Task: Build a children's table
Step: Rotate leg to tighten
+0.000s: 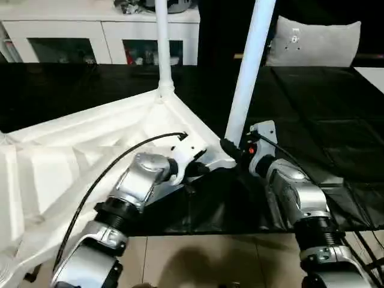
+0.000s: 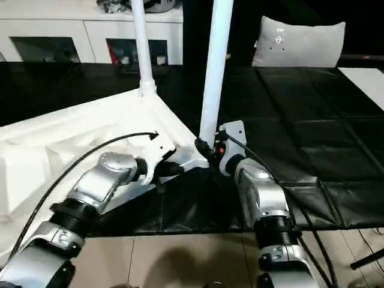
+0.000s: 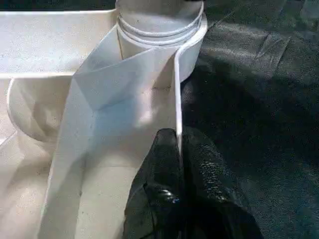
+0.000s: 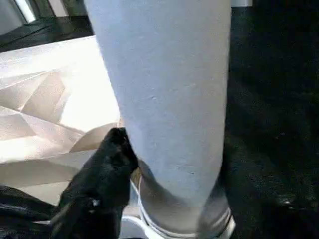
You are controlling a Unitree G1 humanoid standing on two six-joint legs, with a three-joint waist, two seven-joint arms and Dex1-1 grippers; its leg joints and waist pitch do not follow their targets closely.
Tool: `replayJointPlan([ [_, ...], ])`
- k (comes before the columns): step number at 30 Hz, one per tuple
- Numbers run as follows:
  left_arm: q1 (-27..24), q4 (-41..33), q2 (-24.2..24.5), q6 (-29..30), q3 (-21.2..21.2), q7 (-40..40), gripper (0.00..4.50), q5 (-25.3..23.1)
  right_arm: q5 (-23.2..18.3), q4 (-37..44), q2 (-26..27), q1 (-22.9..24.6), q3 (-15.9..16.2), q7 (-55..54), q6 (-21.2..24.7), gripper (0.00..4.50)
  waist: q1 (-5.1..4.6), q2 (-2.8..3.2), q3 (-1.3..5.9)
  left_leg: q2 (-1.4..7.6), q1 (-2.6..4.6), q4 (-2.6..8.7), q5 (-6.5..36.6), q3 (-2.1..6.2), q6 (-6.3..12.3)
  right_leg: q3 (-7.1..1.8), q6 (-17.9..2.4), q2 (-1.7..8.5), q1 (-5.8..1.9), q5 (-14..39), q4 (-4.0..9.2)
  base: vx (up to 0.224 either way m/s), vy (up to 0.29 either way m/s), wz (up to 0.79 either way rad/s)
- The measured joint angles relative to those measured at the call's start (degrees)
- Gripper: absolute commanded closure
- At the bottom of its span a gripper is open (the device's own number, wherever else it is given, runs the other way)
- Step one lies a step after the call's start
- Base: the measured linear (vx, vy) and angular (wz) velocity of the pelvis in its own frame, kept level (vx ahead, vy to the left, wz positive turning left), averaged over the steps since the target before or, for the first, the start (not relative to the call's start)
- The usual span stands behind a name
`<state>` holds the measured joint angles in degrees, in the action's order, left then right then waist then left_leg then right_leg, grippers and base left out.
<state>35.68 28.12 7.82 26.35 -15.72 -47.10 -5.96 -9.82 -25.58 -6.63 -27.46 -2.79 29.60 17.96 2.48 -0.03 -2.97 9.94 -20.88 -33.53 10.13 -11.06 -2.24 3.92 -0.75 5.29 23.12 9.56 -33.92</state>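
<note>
Upside down on the black mat (image 1: 312, 102) lies the table top (image 1: 78, 150), ribbed underside up, with one leg (image 1: 162, 42) standing in the far corner socket and a second leg (image 1: 249, 72) upright in the near corner socket (image 3: 164, 30), apparently being seated; at least the other legs judged still to fit, the remaining corners not being clear. Reaching forward low over the top, left gripper (image 3: 179, 149) pinched on the thin rim wall just short of that socket. Stretched forward alongside, right gripper (image 4: 164, 164) clamped around the base of the second leg, one black finger (image 4: 109, 159) pressed against its side, right above the socket.
</note>
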Motion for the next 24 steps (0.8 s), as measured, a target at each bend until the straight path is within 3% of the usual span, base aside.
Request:
replayJointPlan([
  [3,0.0,-0.06,0.04,-0.43,-0.43,-0.01,4.5,-0.15,0.11,0.35,-0.33,0.5,0.02,1.08,-0.57,1.31,0.25,0.0,0.0,0.0,-0.01,0.04,0.0,0.03,0.0,0.03,-0.01,-0.01,0.02,-0.01,-0.02,0.0,0.0,0.0],
  [7,-0.49,-0.07,4.47,-7.88,-3.62,-4.4,4.5,-0.47,-1.98,2.92,-7.86,3.55,1.98,12.99,-1.96,0.94,1.17,0.03,-0.02,0.01,-0.08,0.14,0.0,0.09,0.0,0.07,0.01,-0.03,0.07,0.0,0.01,0.0,0.0,0.0],
  [15,-2.02,-0.47,11.05,-18.19,-5.54,-15.73,4.5,0.27,-4.02,5.21,-18.04,4.53,4.49,31.03,-3.76,0.3,2.18,0.08,-0.05,0.02,-0.17,0.15,0.01,0.07,0.0,0.08,-0.02,-0.03,0.1,-0.01,0.07,0.0,0.0,0.0],
  [18,-2.2,-0.43,13.25,-21.32,-6.43,-19.34,4.5,0.87,-3.98,5.37,-20.65,4.72,6.23,36.07,-5.44,0.3,2.73,0.07,-0.05,0.04,-0.13,0.16,0.01,0.07,-0.01,0.09,-0.02,-0.03,0.11,-0.01,-0.02,0.0,0.0,0.0],
  [24,-2.17,-1.02,18.15,-27.19,-8.77,-29.0,4.5,1.94,-4.02,4.96,-22.85,4.61,10.52,47.28,-8.08,0.95,3.34,0.07,-0.05,0.05,-0.12,0.09,0.01,0.07,-0.01,0.08,-0.01,-0.03,0.08,0.0,-0.05,0.0,0.0,0.0],
])
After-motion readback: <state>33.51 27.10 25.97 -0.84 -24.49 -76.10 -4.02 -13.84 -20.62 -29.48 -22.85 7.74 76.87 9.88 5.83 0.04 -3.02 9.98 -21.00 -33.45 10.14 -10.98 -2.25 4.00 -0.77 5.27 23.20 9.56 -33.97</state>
